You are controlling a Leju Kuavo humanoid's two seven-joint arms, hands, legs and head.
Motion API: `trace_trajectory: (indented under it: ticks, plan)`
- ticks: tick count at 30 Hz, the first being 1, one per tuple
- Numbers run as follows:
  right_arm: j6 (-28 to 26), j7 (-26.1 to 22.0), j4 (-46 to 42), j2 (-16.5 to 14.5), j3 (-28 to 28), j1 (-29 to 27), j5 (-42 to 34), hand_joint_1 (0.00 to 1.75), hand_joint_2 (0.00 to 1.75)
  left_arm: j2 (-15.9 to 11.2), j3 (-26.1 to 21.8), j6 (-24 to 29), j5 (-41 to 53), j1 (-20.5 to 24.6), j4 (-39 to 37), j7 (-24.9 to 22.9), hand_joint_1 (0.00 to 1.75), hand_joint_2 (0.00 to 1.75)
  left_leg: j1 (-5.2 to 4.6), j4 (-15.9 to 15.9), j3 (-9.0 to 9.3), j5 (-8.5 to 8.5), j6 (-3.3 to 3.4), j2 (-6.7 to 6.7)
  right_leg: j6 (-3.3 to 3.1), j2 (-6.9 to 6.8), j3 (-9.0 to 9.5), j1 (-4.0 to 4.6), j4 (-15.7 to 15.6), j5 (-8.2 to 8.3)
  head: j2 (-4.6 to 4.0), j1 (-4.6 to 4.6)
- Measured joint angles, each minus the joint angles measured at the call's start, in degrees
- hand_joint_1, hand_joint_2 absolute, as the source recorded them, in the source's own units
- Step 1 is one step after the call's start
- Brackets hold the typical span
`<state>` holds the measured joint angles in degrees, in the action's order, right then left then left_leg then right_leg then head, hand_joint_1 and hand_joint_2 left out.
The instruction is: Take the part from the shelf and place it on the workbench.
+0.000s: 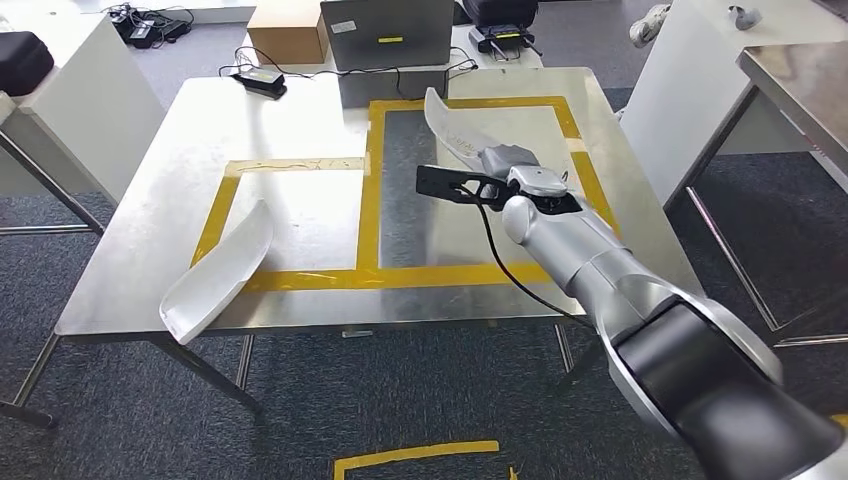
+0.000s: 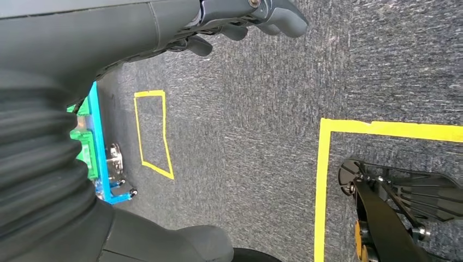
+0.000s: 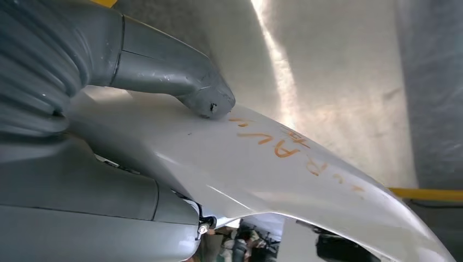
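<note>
Head view: the right hand (image 1: 515, 170), at the end of a silver arm, grips a curved white plastic part (image 1: 452, 130) over the right yellow-taped rectangle (image 1: 480, 190) of the stainless-steel table (image 1: 130, 250); whether the part touches the surface cannot be told. A second curved white plastic part (image 1: 220, 272) lies at the table's front left edge, overhanging it, well apart from the held one. At the far edge stand a grey laptop (image 1: 388, 32), a brown cardboard box (image 1: 288, 32) and a black power adapter (image 1: 260, 82) with cables.

Left wrist view: the left hand (image 2: 240, 22) hangs over dark grey carpet (image 2: 262, 109), fingers curled in and holding nothing. Yellow floor tape (image 2: 325, 180) outlines boxes on the carpet.

Right wrist view: the thick grey thumb (image 3: 185, 87) presses on the white part's upper face, which bears orange handwritten letters (image 3: 284, 144); the metal table surface lies behind.
</note>
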<state>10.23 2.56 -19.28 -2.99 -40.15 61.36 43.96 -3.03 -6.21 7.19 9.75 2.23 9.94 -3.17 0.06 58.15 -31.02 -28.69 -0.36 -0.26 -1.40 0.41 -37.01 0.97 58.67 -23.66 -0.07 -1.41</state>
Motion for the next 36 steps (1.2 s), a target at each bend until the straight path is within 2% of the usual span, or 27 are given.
trace_trajectory:
  ticks: [2, 4, 8, 15, 22, 31, 36]
  plan:
    - [0.24, -0.96, 0.20, -1.23, -0.53, -0.33, 0.34, 0.00, 0.00, 0.01, -0.04, 0.00, 0.01, -0.01, 0.00, 0.22, 0.00, 1.75, 0.00, 0.00, 0.01, 0.01, -0.01, 0.00, 0.00, -0.01, 0.02, -0.01, 0.00, 0.00, 0.00, 0.00]
    - [0.56, -1.89, 0.32, -2.41, -1.04, -0.46, 0.71, 0.00, 0.00, 0.01, -0.09, 0.00, 0.15, 0.00, 0.00, 0.29, 0.00, 1.75, 0.00, 0.00, 0.03, 0.01, -0.01, 0.01, -0.01, 0.00, 0.03, -0.03, 0.01, 0.01, 0.00, 0.00]
    - [1.13, -2.70, 0.38, -4.51, -1.82, -0.48, 1.18, 0.00, 0.00, 0.01, -0.15, 0.00, 0.38, 0.07, 0.00, 0.45, 0.00, 0.00, -0.01, 0.00, 0.05, 0.01, -0.01, 0.01, -0.01, 0.00, 0.04, -0.04, 0.00, 0.01, 0.00, 0.00]
    - [1.76, -2.37, 0.54, -6.57, -2.71, -0.44, 1.49, 0.00, 0.00, 0.01, -0.26, 0.00, 0.30, 0.39, 0.00, -0.12, 0.00, 0.00, -0.04, 0.01, 0.10, 0.01, -0.01, 0.01, 0.00, -0.01, 0.11, -0.09, 0.00, 0.02, 0.00, -0.01]
    - [0.38, -2.41, 0.92, -6.77, -3.07, -0.01, 0.50, 0.00, 0.00, 0.03, -0.34, 0.00, 0.12, 0.44, -0.04, -1.01, 0.00, 0.00, -0.05, 0.02, 0.14, 0.01, -0.01, 0.01, 0.01, 0.00, 0.16, -0.13, 0.00, 0.03, 0.00, -0.01]
    - [-7.92, -8.16, -1.23, -6.05, -0.13, 4.84, -5.63, 0.00, 0.00, 0.18, -0.96, 0.00, -0.14, -0.20, -0.04, -1.37, 0.00, 0.00, -0.29, 0.27, 0.07, -0.06, 0.12, 0.01, 0.19, 0.00, 0.15, -0.27, -0.05, 0.14, 0.00, -0.01]
    - [-11.11, -10.38, -9.18, -4.67, 3.74, 7.38, -8.77, 0.00, 0.00, 0.25, -1.60, 0.00, -0.42, -0.27, -0.04, -1.49, 0.00, 0.00, -0.47, 0.49, -0.05, 0.06, 0.49, 0.01, 0.63, 0.00, 0.22, -0.44, -0.12, 0.43, 0.00, -0.02]
